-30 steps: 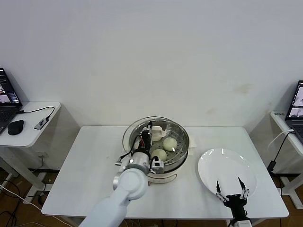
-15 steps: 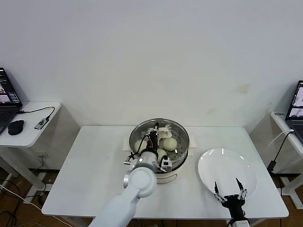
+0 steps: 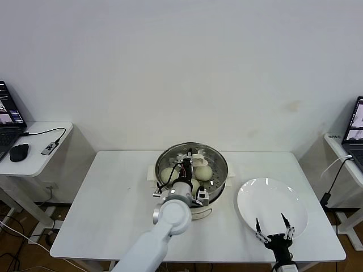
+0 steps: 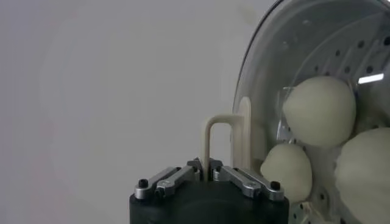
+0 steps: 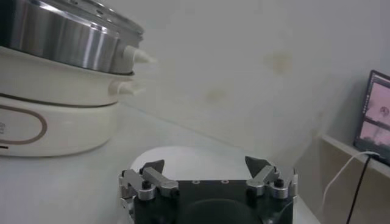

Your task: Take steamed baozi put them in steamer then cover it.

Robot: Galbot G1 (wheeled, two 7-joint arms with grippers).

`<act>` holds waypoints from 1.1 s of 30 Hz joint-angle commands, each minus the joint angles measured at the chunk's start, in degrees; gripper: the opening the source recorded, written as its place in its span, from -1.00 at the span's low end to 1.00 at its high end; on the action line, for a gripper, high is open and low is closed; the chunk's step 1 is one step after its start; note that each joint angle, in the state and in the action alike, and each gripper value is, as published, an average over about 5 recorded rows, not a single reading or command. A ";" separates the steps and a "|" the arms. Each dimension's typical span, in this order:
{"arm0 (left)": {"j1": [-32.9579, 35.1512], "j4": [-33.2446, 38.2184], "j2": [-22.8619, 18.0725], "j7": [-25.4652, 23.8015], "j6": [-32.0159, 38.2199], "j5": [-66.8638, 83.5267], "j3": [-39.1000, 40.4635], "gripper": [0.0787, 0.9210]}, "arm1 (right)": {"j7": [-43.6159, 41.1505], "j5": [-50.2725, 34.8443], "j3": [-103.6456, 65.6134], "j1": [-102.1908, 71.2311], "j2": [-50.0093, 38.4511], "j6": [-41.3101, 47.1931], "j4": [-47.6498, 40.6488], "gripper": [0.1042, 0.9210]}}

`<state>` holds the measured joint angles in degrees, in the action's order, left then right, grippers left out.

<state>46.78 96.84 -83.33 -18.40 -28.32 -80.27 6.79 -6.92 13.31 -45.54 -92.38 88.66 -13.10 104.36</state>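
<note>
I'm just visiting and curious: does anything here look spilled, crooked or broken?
Nothing stands out. The baozi sit in the steamer, the left gripper holds the cover by its handle over the pot, and the white plate lies flat.

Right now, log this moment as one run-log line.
left gripper: shut on lid handle, over steamer | buns: in steamer | right gripper: open, idle over plate
</note>
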 commanded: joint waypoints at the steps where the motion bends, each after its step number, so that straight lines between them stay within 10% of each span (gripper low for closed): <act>1: 0.09 -1.26 -0.46 0.21 0.09 -0.27 -0.37 -0.84 | -0.02 -0.07 0.03 -0.01 -0.15 -0.06 -0.07 0.76; 17: 2.13 2.07 -0.78 1.07 0.15 -0.15 -1.46 -0.80 | -0.08 0.15 0.61 0.02 -0.30 0.03 -0.18 0.76; 26: 12.30 16.30 3.46 3.82 0.68 3.41 -2.21 -0.23 | -0.07 0.48 0.72 -0.48 -0.14 0.02 0.18 0.76; 33: 29.31 31.00 11.14 16.80 7.12 22.12 -11.21 0.26 | -0.09 -0.64 0.48 -0.96 -0.97 -0.23 0.27 0.76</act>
<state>56.46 108.41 -80.21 -14.05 -26.88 -76.56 3.71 -7.01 13.38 -45.04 -93.15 88.13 -13.13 104.69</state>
